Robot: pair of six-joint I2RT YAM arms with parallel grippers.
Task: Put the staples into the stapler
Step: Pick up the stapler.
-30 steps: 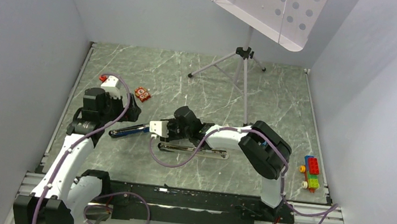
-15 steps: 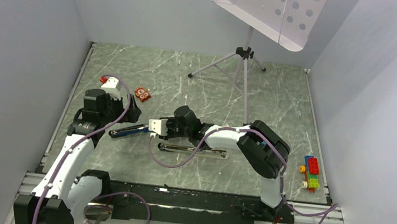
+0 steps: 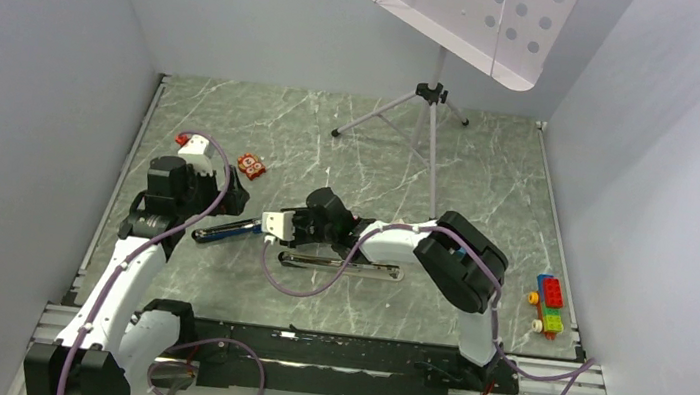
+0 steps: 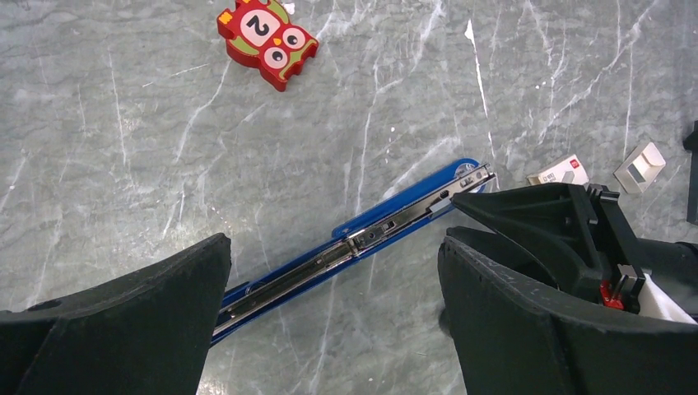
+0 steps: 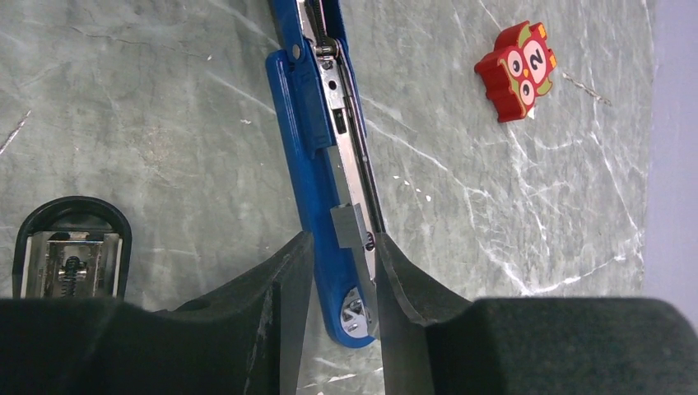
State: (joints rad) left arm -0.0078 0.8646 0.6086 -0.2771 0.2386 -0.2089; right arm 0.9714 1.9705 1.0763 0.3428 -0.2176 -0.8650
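Grey-green marble-look tabletop (image 3: 332, 145), matt w/ pale veins, plain grey walls round it. Blue stapler (image 5: 306, 115) lies flat & opened out, its shiny steel rail bare along the glossy plastic body. Staples (image 5: 349, 227), a tiny dull-grey metal block w/ square edges, sit on that rail near the rounded front end, between the tips of the right gripper (image 5: 342, 251). Its black fingers (image 5: 247, 313) stand narrowly apart either side of rail & block; can't tell if they pinch the block or only flank it. Left gripper (image 4: 333, 247) hovers over the stapler's middle, fingers (image 4: 132, 329) spread wide, touching nothing.

Progress, as I judge it: stapler open and staples at the channel, so most of the job is done. Left to do: seat the block fully in the channel (unclear if it's in yet), let go, shut the stapler. Black stapler (image 5: 70, 247), spring visible inside, lies just beside. Red owl block (image 5: 517, 70) is well apart.
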